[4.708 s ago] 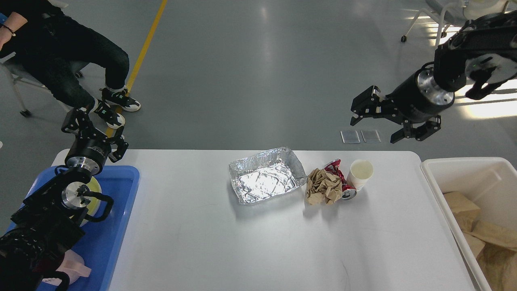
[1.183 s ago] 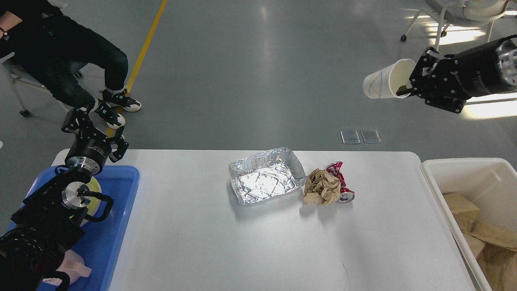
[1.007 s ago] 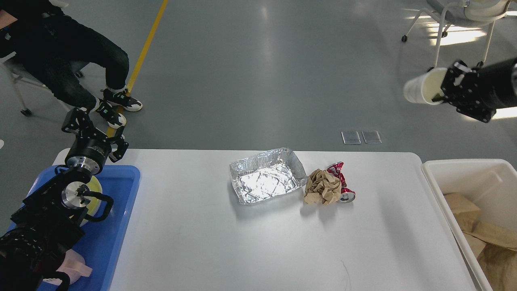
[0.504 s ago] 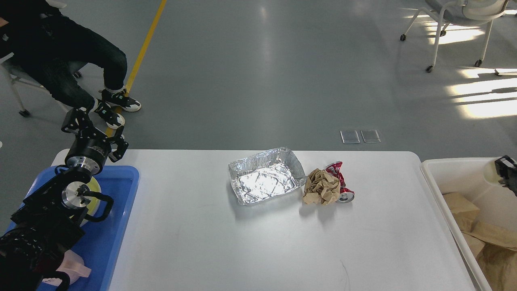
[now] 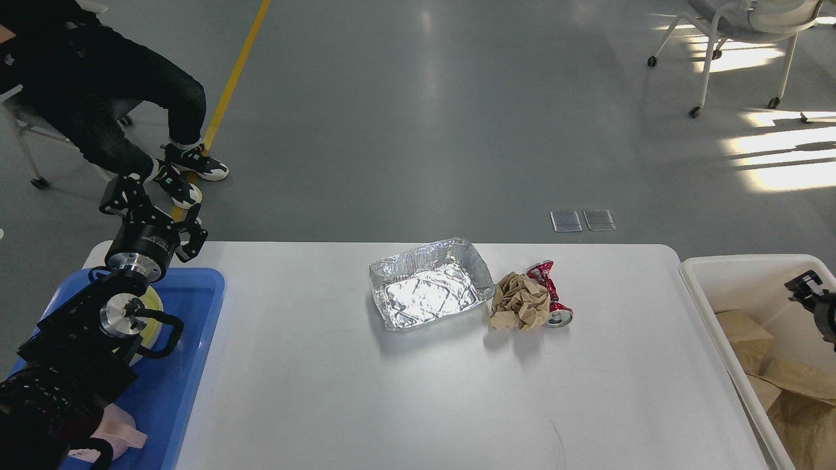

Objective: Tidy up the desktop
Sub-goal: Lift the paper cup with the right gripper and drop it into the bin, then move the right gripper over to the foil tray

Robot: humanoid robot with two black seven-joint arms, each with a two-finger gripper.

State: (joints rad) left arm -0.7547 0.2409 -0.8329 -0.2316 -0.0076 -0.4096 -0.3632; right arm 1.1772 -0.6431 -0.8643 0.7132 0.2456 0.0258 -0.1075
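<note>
The white desktop (image 5: pixel 405 391) carries a crumpled foil tray (image 5: pixel 428 285) near its middle. Right of that lie a ball of brown paper (image 5: pixel 519 302) and a crushed red can (image 5: pixel 554 297), touching each other. My left gripper (image 5: pixel 153 212) hovers open over the far end of the blue tray (image 5: pixel 192 365), holding nothing. Only a small dark part of my right gripper (image 5: pixel 810 297) shows at the right edge, over the white bin (image 5: pixel 718 277). Whether its fingers are open or closed cannot be made out.
The white bin holds brown paper scraps (image 5: pixel 784 385). In the blue tray lie a yellow round item (image 5: pixel 154 305) and a pink item (image 5: pixel 121 431), partly hidden by my left arm. A seated person (image 5: pixel 98 98) is at the far left, and a wheeled chair (image 5: pixel 738 26) at the far right.
My right gripper took the white paper cup off the desktop, swung it right and came down over the white bin. The cup no longer shows. The left arm has not moved.
</note>
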